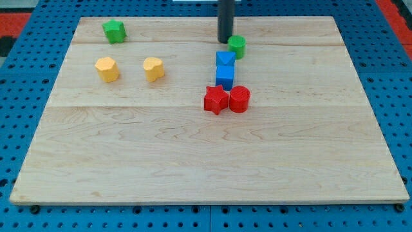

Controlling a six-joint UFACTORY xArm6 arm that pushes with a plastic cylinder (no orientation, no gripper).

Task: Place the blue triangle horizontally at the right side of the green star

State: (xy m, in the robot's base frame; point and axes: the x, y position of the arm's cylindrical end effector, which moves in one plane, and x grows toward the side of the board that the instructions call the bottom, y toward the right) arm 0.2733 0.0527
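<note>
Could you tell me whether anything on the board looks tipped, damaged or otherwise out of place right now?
Nothing stands out. All blocks sit flat on the wooden board, none damaged. My tip rests beside the green cylinder, just above the blue triangle, far from the green star.

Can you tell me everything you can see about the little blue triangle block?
The blue triangle is a small, solid-looking block, bright blue with a matte finish. It lies flat on the pale wooden board, above the middle. Just below it is a blue cube, so close that they seem to touch. A green round block sits just up and to the view's right, nearly touching. My tip is right above the triangle, very close; I cannot tell if it touches. The green star is far off at the view's top left.
</note>
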